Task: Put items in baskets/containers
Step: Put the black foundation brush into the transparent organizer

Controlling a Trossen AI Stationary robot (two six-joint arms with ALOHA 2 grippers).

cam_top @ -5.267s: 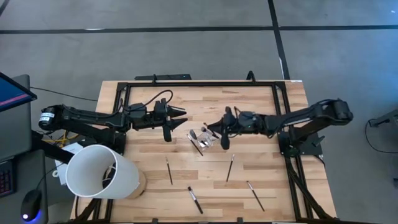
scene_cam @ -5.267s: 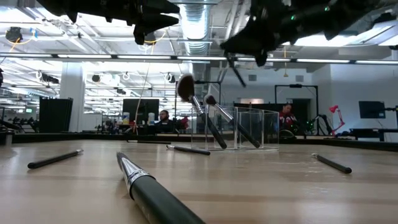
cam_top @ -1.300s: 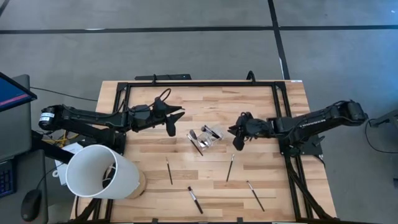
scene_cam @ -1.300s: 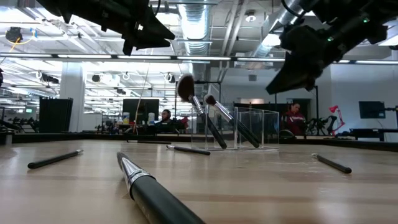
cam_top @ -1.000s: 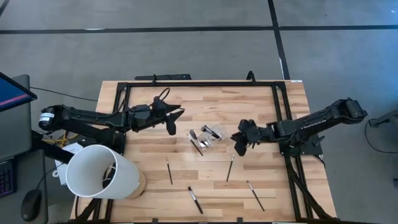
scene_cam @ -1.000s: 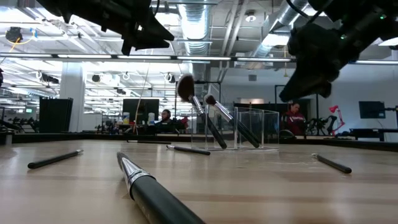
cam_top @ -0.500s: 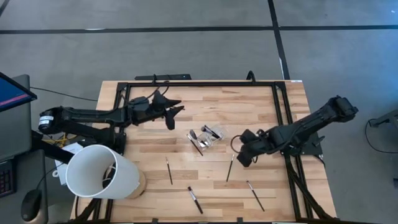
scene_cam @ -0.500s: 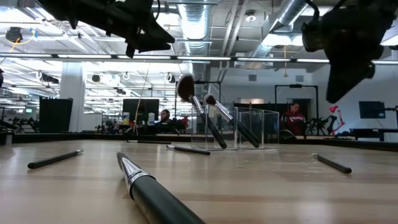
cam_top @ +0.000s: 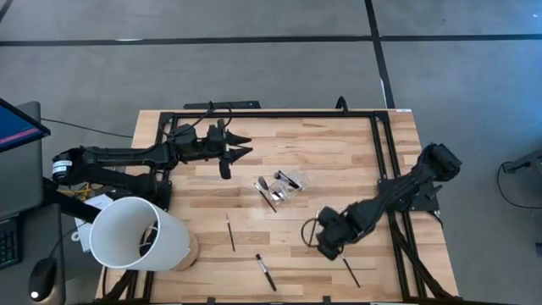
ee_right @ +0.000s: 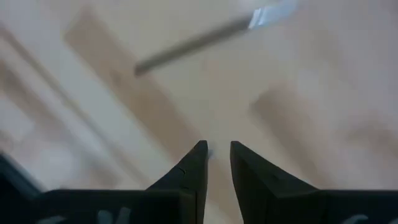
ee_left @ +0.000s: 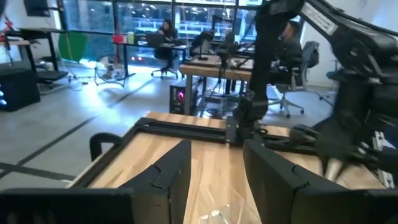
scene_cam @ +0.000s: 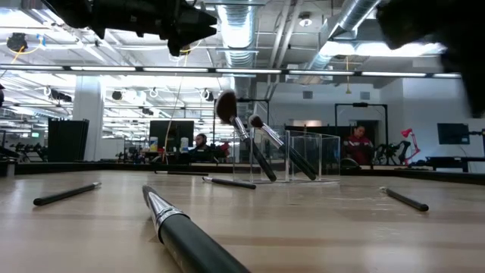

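Both arms are showing as dark, near-black jointed links with blocky housings at the joints. The left arm (cam_top: 127,158) is carrying a thin black cable looping up behind its jaws, and a pale round label is sitting at its base end. The right arm (cam_top: 398,196) is thickening into a rounded dark joint at its base end. Seen from the wrists, each arm's two fingers (ee_left: 168,171) (ee_right: 189,171) are appearing as matte black wedges tapering toward the tips.
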